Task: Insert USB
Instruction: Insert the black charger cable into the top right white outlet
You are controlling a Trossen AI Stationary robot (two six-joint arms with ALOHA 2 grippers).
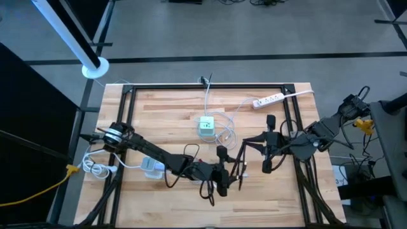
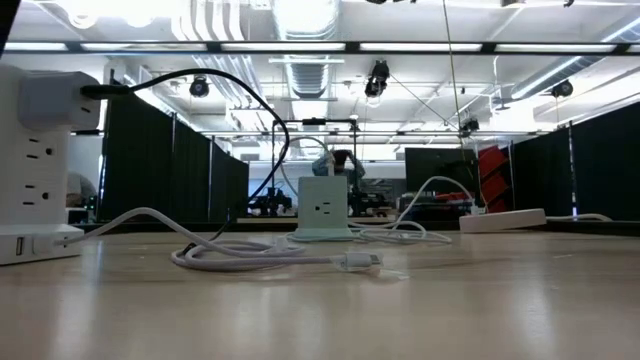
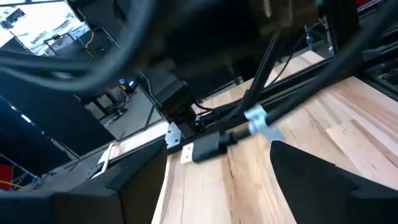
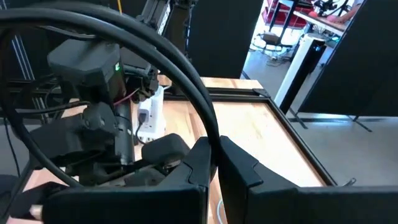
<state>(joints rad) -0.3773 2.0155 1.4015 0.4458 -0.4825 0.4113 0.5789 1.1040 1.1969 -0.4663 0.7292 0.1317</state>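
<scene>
While both arms hang over the near middle of the table (image 1: pixel 172 108), the right gripper holds a black cable and nothing rests in the left gripper that I can confirm. Surface is light wood planks with a black frame around the edge; grey floor beyond, black curtains and bright ceiling strip lights in the room behind.

Left gripper (image 1: pixel 224 181) sits near-centre, fingers (image 3: pixel 311 168) apart, over bare wood. Right gripper (image 1: pixel 268 145) is just right of it, fingers (image 4: pixel 239 168) pressed together on a thick black cable arcing over them.

USB plug (image 2: pixel 360 261) lies loose on the table at the end of a white cable (image 2: pixel 240 252), between the two chargers in the low view. Green-white charger block (image 1: pixel 206 126) stands mid-table, its own white lead running to the far edge. Second white charger (image 1: pixel 152 168) sits near-left, partly under the left arm. White power strip (image 1: pixel 268 100) lies far right, by the frame. Coiled white cord (image 1: pixel 95 167) and a yellow cable (image 1: pixel 44 187) hang off the left edge.

Arm cabling clutters the centre; left arm crosses over the near-left charger.
</scene>
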